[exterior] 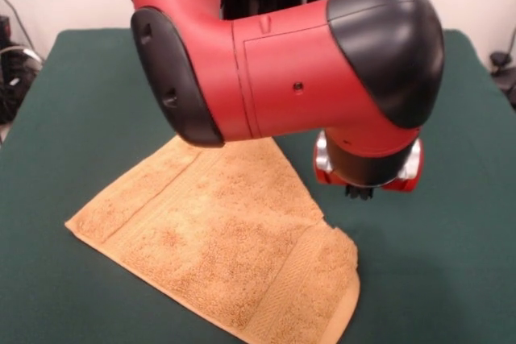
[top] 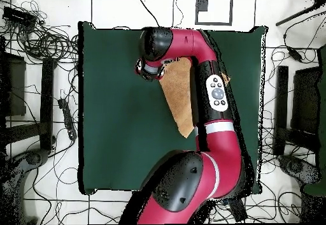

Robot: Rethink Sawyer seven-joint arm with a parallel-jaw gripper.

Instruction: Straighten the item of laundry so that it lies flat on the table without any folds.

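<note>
Towel (exterior: 218, 247) is what the job is about. It is golden-orange and fluffy, and it lies on the green table (exterior: 81, 102). In the front view it sits low and near the middle, under the big red and black arm (exterior: 290, 70). It is not flat. It looks like a wide triangle, with one tip going up behind the arm. The corner at the lower right is folded over on itself and makes a thick lump with a flat woven band on it.

The arm blocks a lot. Its fat elbow hides the top of the towel in the front view. In the overhead view the arm lies right across the towel, so only an orange strip (top: 181, 95) shows beside it.

The claw (exterior: 360, 192) hangs under the red and silver wrist, just to the right of the towel and close above the table. Only small dark tips show, and they are pressed together.

Black cables (top: 44, 41) lie on the floor around the table.
</note>
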